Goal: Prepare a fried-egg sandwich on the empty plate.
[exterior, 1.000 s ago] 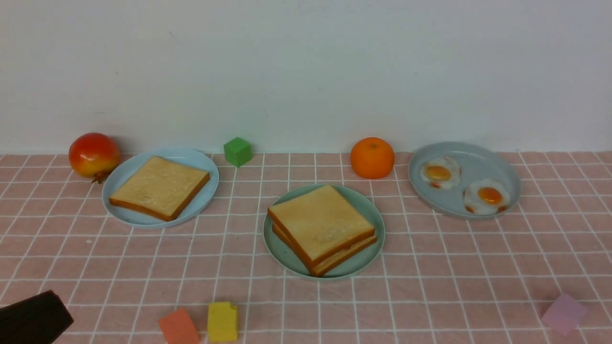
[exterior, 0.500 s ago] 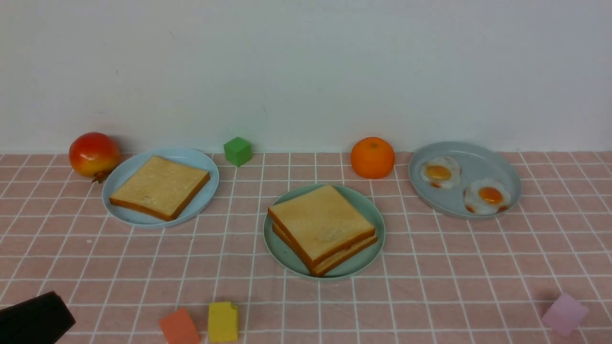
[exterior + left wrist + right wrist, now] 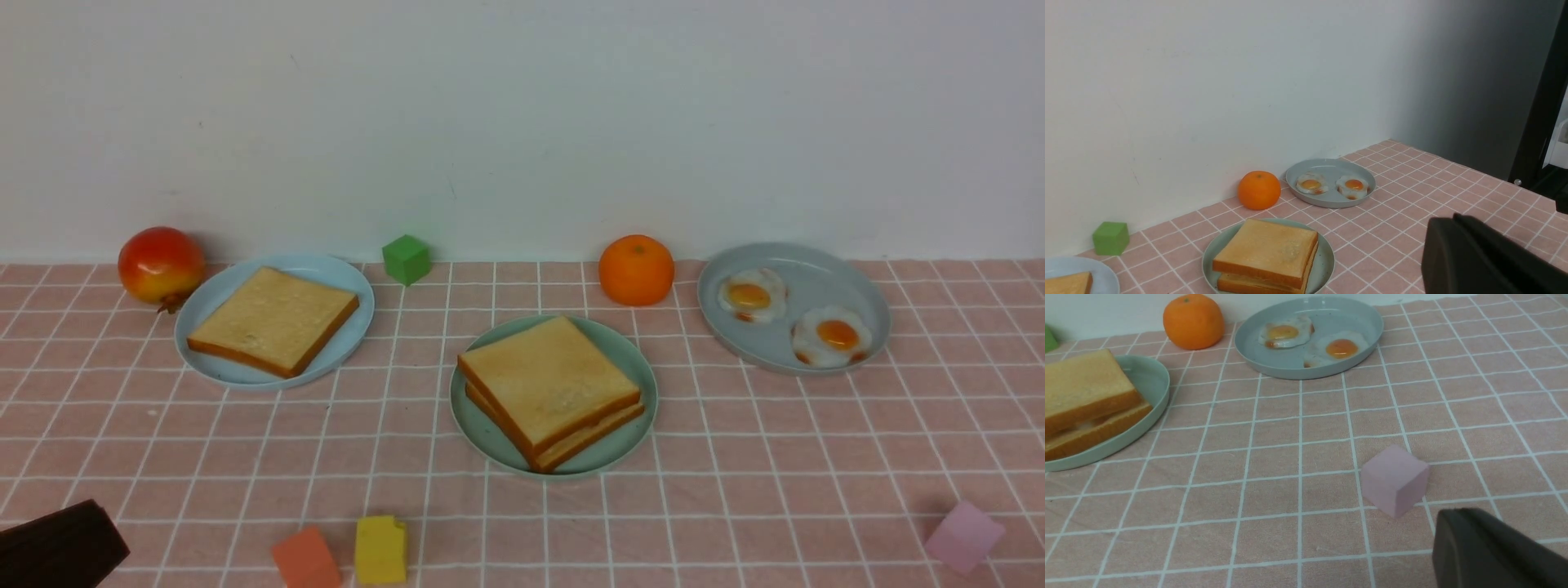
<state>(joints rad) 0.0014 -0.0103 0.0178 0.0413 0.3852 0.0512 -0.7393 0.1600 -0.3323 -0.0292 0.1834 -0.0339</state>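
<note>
Mint-green plate (image 3: 629, 441) | toast sandwich (image 3: 551, 388) | both unmoved since the earlier frame

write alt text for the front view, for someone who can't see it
Two stacked toast slices sit on a green plate mid-table. Behind, a pale blue plate holds one slice, left; a grey-blue dish holds two fried eggs, right.

A toast sandwich (image 3: 551, 388) sits on a mint-green plate (image 3: 498, 445), with fried eggs (image 3: 831, 335) in a grey-blue dish (image 3: 796, 367) beyond the plate, to its right.
</note>
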